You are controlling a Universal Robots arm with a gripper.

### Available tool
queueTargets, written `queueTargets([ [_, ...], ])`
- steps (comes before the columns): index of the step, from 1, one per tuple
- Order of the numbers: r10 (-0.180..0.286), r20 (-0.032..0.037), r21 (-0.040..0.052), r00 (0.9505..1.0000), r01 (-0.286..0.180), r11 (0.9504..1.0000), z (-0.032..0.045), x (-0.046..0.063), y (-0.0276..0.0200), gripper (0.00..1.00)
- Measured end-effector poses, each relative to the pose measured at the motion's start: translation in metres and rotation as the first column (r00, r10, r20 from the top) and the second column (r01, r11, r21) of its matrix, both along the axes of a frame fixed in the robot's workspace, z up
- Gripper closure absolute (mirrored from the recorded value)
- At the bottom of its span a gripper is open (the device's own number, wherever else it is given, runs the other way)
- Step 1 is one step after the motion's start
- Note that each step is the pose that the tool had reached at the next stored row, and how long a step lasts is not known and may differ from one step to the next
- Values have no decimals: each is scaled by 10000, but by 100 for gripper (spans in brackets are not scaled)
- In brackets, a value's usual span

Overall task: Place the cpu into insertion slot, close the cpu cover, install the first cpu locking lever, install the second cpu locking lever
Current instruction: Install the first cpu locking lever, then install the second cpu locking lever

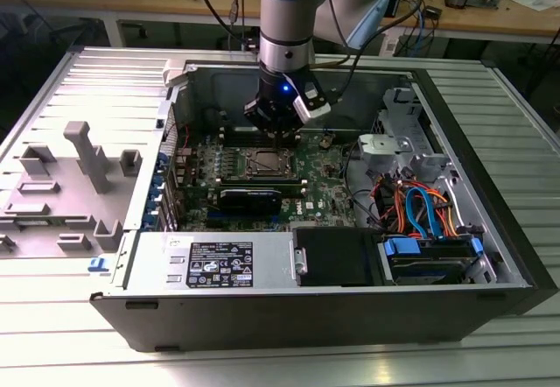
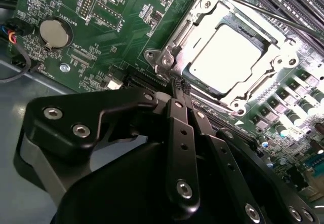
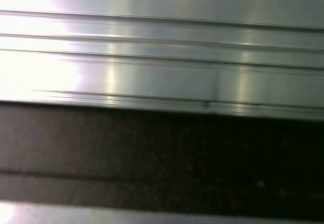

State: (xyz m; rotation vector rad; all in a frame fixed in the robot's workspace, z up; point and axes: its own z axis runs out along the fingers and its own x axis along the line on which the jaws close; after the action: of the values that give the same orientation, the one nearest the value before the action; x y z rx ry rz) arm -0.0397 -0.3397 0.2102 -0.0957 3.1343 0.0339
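In the second wrist view the end effector (image 2: 179, 86) has its fingertips (image 2: 176, 88) pressed together, holding nothing, right at the edge of the cpu cover (image 2: 202, 19). The cover lies flat over the cpu (image 2: 228, 57), seated in the insertion slot (image 2: 253, 89) at upper right of that frame. In the exterior view, the end effector (image 1: 278, 137) hangs over the motherboard (image 1: 328, 181) mid-frame.

Arm (image 1: 284, 19): silver-grey tube, pale blue joint cap, black cables alongside. Gripper (image 2: 179, 89): matte black linkage fingers, silver hex screws; blue light at wrist, exterior view.
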Motion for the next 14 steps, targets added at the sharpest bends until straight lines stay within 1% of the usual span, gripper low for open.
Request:
queueTargets([
  [11, -10, 1, 2, 10000, 10, 10000, 0, 0, -2, 89],
  [14, -10, 0, 0, 10000, 10, 10000, 0, 0, -26, 89],
])
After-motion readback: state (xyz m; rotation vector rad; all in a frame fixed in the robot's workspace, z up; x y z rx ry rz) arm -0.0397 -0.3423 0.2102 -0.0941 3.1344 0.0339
